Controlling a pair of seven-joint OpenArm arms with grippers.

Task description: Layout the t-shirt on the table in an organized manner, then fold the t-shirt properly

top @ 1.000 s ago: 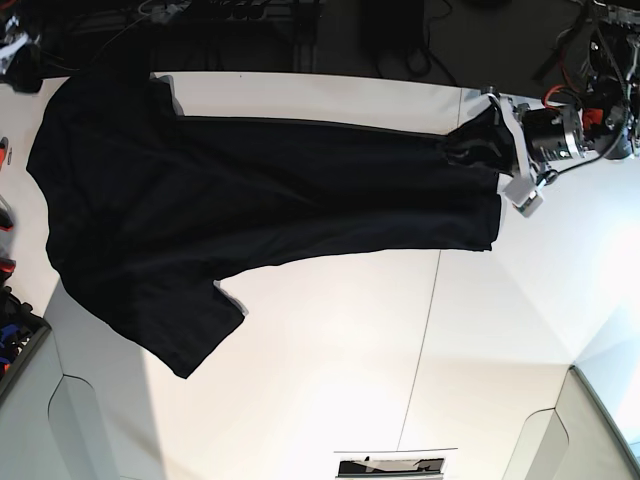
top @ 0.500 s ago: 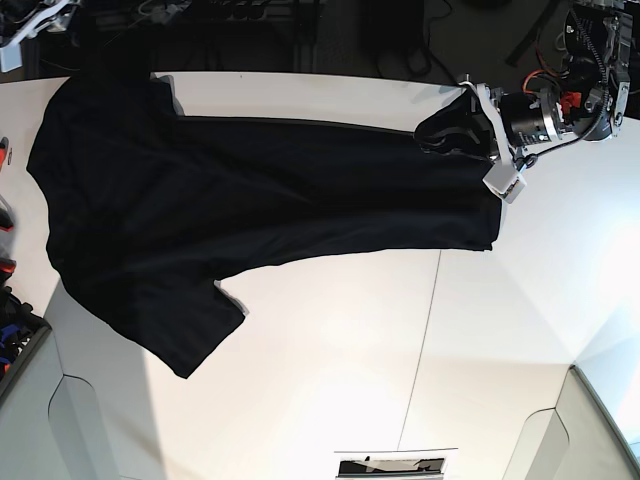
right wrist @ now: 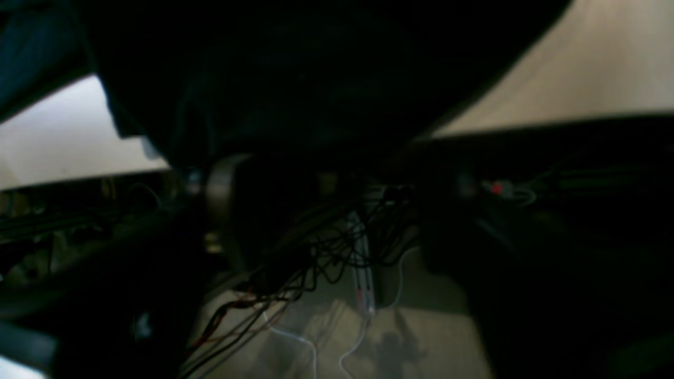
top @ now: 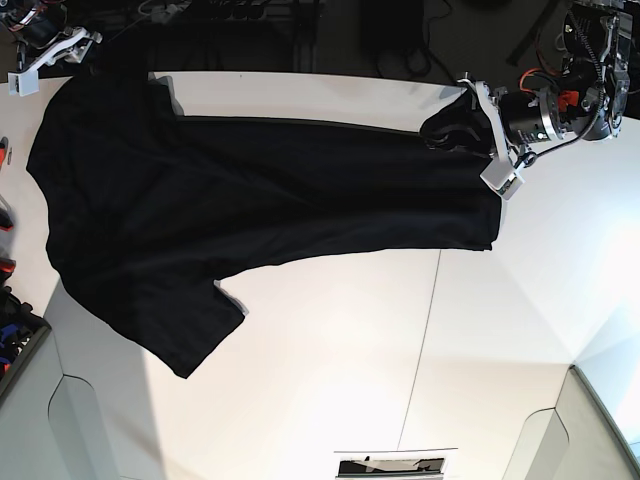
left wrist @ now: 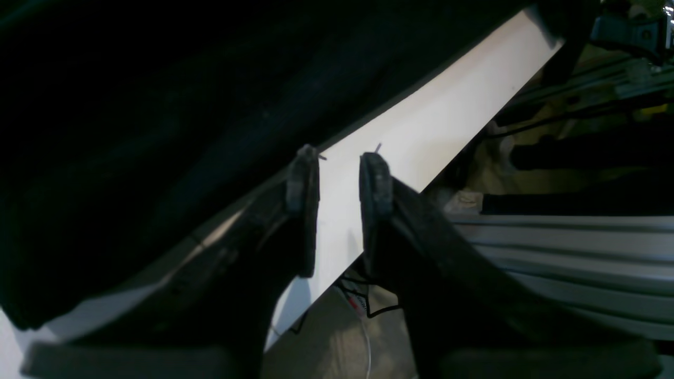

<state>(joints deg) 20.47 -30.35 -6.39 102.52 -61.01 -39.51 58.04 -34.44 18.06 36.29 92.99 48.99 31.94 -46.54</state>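
The black short-sleeved cloth t-shirt [top: 230, 200] lies plain side up on the large white panelled table [top: 350, 360], its long axis running across the base view: sleeves and shoulders at that view's left, hem at its right. One sleeve spreads toward the near side; the far sleeve reaches the table's far edge.

The left gripper [top: 478, 130] sits at the hem's far corner, at the table's far edge. In the left wrist view its two dark fingers [left wrist: 304, 210] stand a moderate gap apart with only bare white table showing between them; the shirt's edge passes just beside the tip of one finger. In the base view no cloth lies bunched against the fingers, and no fold is pinched.

The right gripper [top: 45, 50] hovers off the far left corner, just beyond the shoulder end. Its jaws cannot be made out: the right wrist view is dark and blurred, showing only black cloth [right wrist: 316, 73] above, pale table and cables below.

Judgement: each arm is nearest its own end of the garment, so any straightening pull would run along the long axis. The printed side is hidden.
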